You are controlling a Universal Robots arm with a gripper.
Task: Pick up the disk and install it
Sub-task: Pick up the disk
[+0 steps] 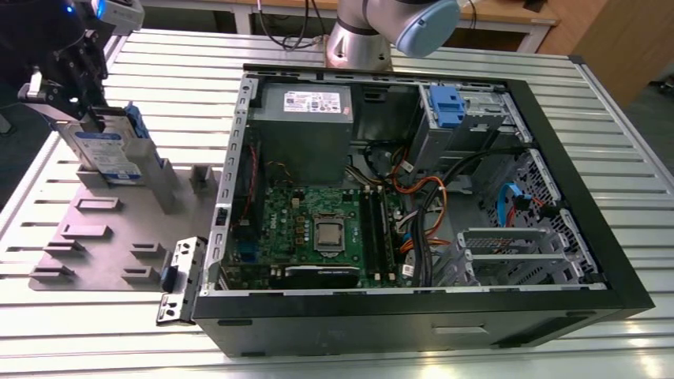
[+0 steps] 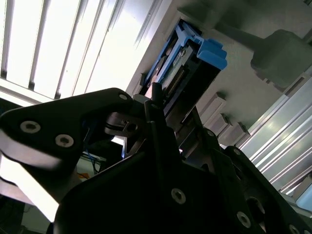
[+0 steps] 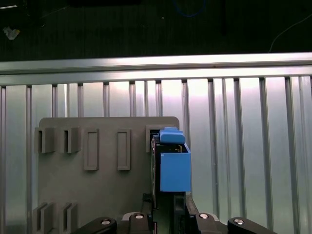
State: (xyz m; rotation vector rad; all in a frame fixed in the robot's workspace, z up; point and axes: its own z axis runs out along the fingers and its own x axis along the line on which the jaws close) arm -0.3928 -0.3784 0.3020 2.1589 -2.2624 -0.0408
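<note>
Standing upright, flat silver disk (image 1: 106, 154), blue plastic bracket (image 3: 175, 173), end effector (image 1: 93, 120) clenched around it

Grey upright posts (image 1: 169, 185) stand just beside the silver blue-bracketed disk (image 1: 106, 154) on the flat grey fixture plate (image 1: 116, 254), with bare slatted metal table (image 1: 95, 332) free around it. The black computer case (image 1: 421, 316) lies open upward, though orange and blue cables (image 1: 424, 188) crowd its interior.
</note>
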